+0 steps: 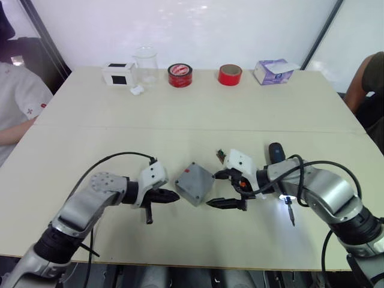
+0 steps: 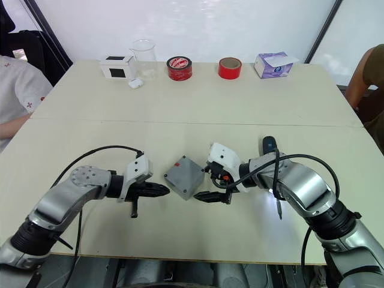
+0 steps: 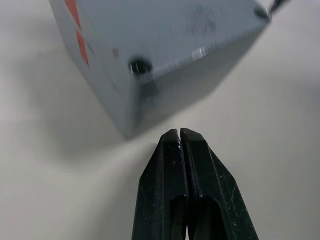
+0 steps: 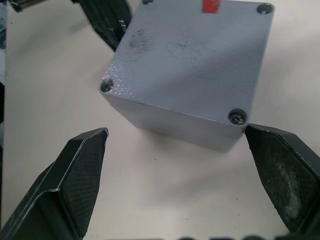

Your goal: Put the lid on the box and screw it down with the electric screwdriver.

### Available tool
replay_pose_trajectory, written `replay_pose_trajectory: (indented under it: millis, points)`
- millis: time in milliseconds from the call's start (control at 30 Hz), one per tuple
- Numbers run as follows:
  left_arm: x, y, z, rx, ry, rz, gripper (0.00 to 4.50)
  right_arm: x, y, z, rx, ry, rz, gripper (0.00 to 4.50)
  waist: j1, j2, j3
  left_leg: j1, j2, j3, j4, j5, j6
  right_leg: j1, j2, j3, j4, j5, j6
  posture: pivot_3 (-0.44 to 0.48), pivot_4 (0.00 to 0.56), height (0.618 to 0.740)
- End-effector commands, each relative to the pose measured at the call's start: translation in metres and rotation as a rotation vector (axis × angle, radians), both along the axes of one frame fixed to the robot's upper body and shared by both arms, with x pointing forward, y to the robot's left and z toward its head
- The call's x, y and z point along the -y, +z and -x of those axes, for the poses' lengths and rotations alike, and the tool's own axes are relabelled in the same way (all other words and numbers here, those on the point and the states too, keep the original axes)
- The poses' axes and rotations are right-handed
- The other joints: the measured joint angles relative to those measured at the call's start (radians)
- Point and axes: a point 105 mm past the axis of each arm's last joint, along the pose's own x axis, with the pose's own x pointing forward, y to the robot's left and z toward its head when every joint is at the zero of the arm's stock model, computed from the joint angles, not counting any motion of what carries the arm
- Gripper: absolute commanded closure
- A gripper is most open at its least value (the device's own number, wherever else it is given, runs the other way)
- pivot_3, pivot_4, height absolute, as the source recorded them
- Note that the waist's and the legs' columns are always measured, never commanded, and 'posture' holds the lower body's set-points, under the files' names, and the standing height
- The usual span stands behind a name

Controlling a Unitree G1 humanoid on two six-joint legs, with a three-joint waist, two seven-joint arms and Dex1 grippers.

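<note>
The grey box (image 1: 195, 183) rests on the table between my two grippers, one corner turned toward me. The lid (image 4: 190, 50) lies flush on top of it, with a red mark (image 4: 210, 6) at one edge and a screw (image 4: 238, 117) in each corner. My left gripper (image 1: 175, 195) is shut and empty, its tips just short of the box's left corner (image 3: 131, 131). My right gripper (image 1: 213, 189) is open at the box's right side, its fingers facing one flat side, the far finger's tip at the right corner. The electric screwdriver (image 1: 276, 152) lies under my right forearm, its bit (image 1: 291, 217) pointing toward the front edge.
Along the far edge stand a white-and-black cube (image 1: 118, 74), a clear beaker (image 1: 146, 65), two red tape rolls (image 1: 180, 75), and a tissue box (image 1: 273, 71). One person sits at the left edge (image 1: 15, 102), another at the right (image 1: 366, 75).
</note>
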Motion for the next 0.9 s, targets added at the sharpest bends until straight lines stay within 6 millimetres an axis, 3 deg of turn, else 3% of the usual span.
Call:
replay_pose_trajectory:
  millis: [33,367,667,833,900]
  points:
    - [0.003,0.01,-0.013,0.081,0.027,0.018,4.5,-0.01,0.007,0.008,0.006,0.055,-0.039,0.02,-0.001,0.0,0.0,0.0,0.0,0.0,0.0,0.0,0.0,0.0,0.0,0.0,0.0,0.0,0.0,0.0,0.15,0.74]
    - [0.002,0.012,-0.026,0.116,0.047,0.026,4.5,-0.015,0.007,0.015,-0.024,0.017,-0.08,0.02,-0.001,0.0,0.0,0.0,0.0,-0.001,0.001,0.0,0.0,0.0,0.0,0.0,0.002,0.0,0.0,0.0,0.15,0.74]
    - [-0.001,0.015,-0.03,0.139,0.061,0.026,4.5,-0.008,0.01,0.014,-0.004,-0.038,-0.075,0.02,-0.001,0.0,0.0,0.001,0.0,-0.001,0.001,0.0,0.0,0.0,0.0,0.0,0.003,0.0,0.0,0.0,0.15,0.74]
    - [-0.015,0.027,-0.024,0.136,0.071,0.027,4.5,0.02,0.037,0.019,0.023,-0.084,-0.111,0.02,0.0,0.0,0.0,0.0,0.0,-0.001,0.001,0.0,0.0,0.0,0.0,0.0,0.003,0.0,0.0,0.0,0.15,0.74]
    - [-0.023,0.039,-0.022,0.111,0.087,0.071,4.5,0.031,0.051,0.01,0.03,-0.152,-0.182,0.02,-0.002,0.0,0.0,0.001,0.0,-0.001,0.002,0.0,0.0,0.0,-0.001,0.0,0.003,0.0,0.0,0.0,0.15,0.74]
